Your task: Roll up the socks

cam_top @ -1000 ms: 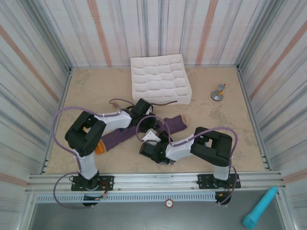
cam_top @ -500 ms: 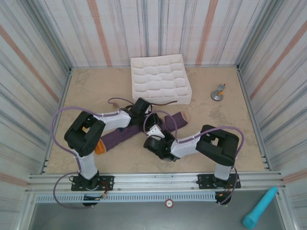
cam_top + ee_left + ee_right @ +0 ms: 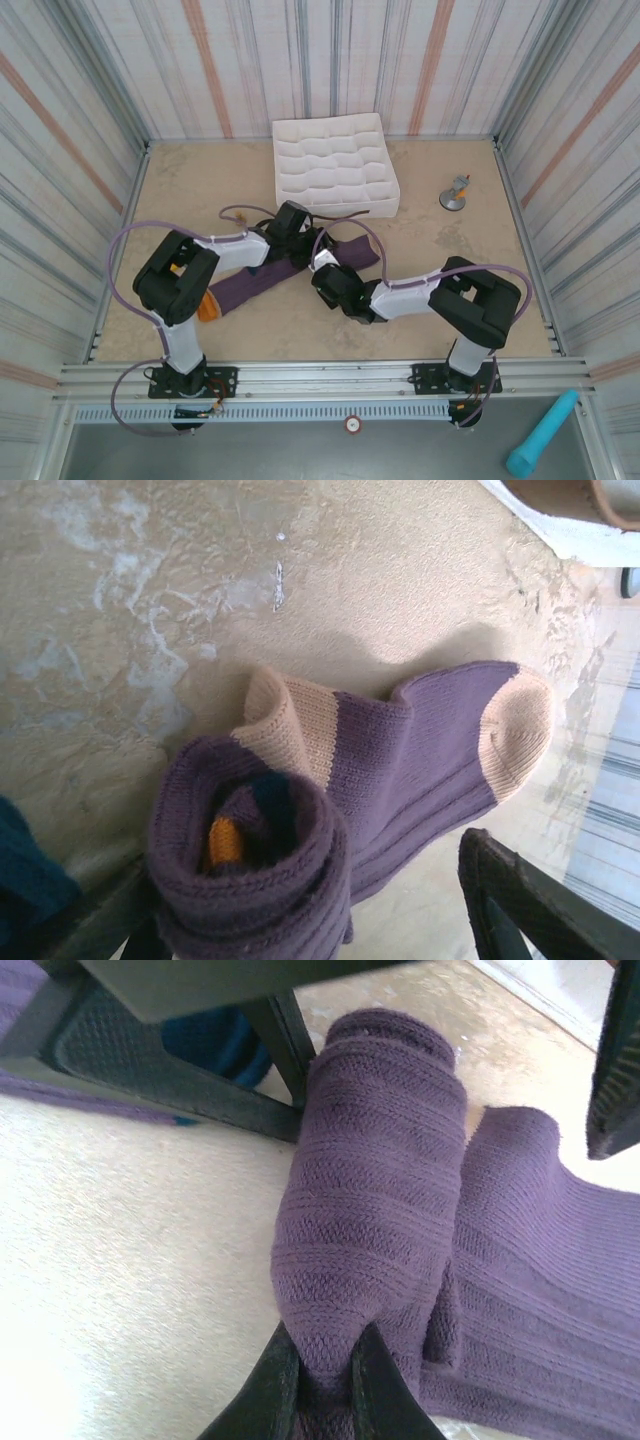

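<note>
In the left wrist view, one of the socks is wound into a purple roll (image 3: 250,870) with orange and teal at its core. Its flat end with tan heel and toe (image 3: 430,750) lies beyond. My left gripper (image 3: 305,890) stands open, its jaws either side of the roll. My right gripper (image 3: 325,1380) is shut on the near end of the same roll (image 3: 375,1190). From above, both grippers (image 3: 297,243) (image 3: 322,268) meet mid-table over this sock (image 3: 352,254). The second sock (image 3: 245,285) lies flat to the left, under the left arm.
A white gridded fabric box (image 3: 335,165) sits at the back centre. A small metal stand (image 3: 455,195) is at the back right. Striped walls close in the table on three sides. A teal cylinder (image 3: 540,432) lies outside, past the near rail.
My left gripper has opened and let go of the roll. My right gripper has shut on the roll's near end.
</note>
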You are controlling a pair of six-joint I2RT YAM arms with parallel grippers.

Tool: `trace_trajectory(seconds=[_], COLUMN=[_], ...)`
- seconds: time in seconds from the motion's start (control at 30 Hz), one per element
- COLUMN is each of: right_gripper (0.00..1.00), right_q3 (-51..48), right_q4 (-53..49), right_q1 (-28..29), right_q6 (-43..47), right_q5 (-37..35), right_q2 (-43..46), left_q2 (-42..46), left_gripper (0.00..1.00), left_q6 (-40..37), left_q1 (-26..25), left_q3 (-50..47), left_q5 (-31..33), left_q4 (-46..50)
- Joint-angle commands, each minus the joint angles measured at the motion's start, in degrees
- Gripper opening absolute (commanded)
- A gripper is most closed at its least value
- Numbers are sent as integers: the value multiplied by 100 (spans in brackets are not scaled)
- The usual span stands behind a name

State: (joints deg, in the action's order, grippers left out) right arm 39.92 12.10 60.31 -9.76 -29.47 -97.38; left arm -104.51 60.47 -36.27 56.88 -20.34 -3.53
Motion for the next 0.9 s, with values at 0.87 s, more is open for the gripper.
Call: trace_trajectory(seconds=[0.87], right_gripper=[0], right_q3=[-423], right_q4=[-1129], right_q1=[-1238], right_q6=[-795], right_q5=[1823], right_q2=[9], left_q2=[605], left_gripper=[70], left_q6=[164], left_q1=[214], left_q3=[-492], left_q5=[-348], left_q4=[-321])
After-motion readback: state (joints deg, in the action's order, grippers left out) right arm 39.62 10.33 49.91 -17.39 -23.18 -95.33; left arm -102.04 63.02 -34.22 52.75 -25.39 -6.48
